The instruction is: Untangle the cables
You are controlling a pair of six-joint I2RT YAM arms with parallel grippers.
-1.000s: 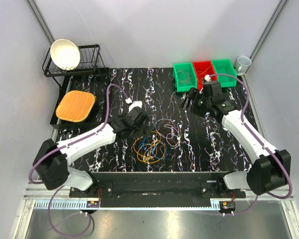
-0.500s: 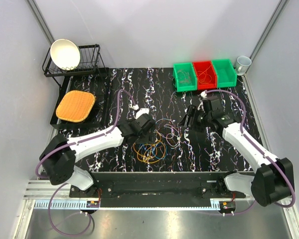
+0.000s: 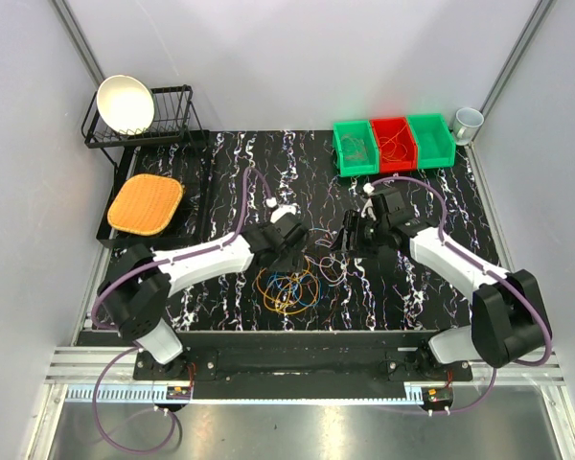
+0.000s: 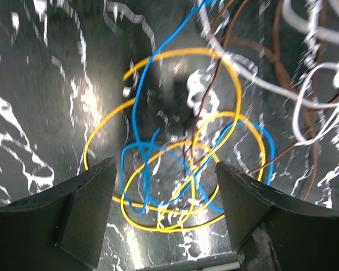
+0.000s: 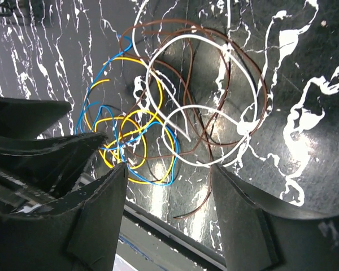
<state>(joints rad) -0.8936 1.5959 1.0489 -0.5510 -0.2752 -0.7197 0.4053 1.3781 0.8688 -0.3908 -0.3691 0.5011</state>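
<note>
- Left wrist view is showing the cables (image 4: 186,152) lying in one tangle of yellow, blue, brown and white loops on the black marbled tabletop (image 4: 34,84). They are sitting right under the left gripper (image 4: 165,186), whose fingers are standing spread with nothing between them.
- Right wrist view is showing the right gripper (image 5: 169,180) hanging released and empty near the brown and white loops (image 5: 246,127), which are overlapping the yellow and blue ones.
- The wires are looking thin, light and springy, so they are probably sliding easily on the glossy top and dragging their neighbours when one is pulled.
- A free outer arc, away from the crossings, is looking like the best place to pinch.
- No brand, label or writing is showing clearly enough to read.
</note>
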